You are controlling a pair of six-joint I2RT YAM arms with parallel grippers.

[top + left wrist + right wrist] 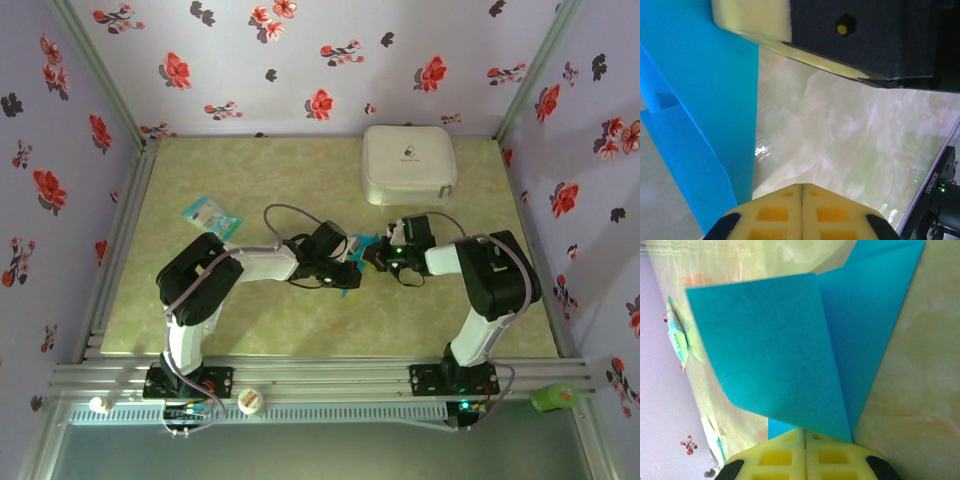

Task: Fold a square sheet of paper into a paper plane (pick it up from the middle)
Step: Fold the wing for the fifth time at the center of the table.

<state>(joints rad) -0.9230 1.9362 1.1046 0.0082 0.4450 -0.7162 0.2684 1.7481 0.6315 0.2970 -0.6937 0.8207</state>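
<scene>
**Q:** Containers and legible writing?
**A:** The white case (409, 163), upper right of the overhead view, is closed, so I cannot see its contents. Its logo and the print on the pale-blue packet (211, 214), left of centre, are too small for me to read.
**Q:** Paper relative to the fingers?
**A:** The square sheet of paper (790, 345), creased, stands mid-table between the arms. My right gripper (804, 431) is clenched on its lower edge. My left gripper (801, 187) is clenched empty, with the sheet just left of its fingers (775, 215).

Left tool (343, 265), right tool (372, 257) meet at teal paper (349, 285); white case (409, 163) behind.
</scene>
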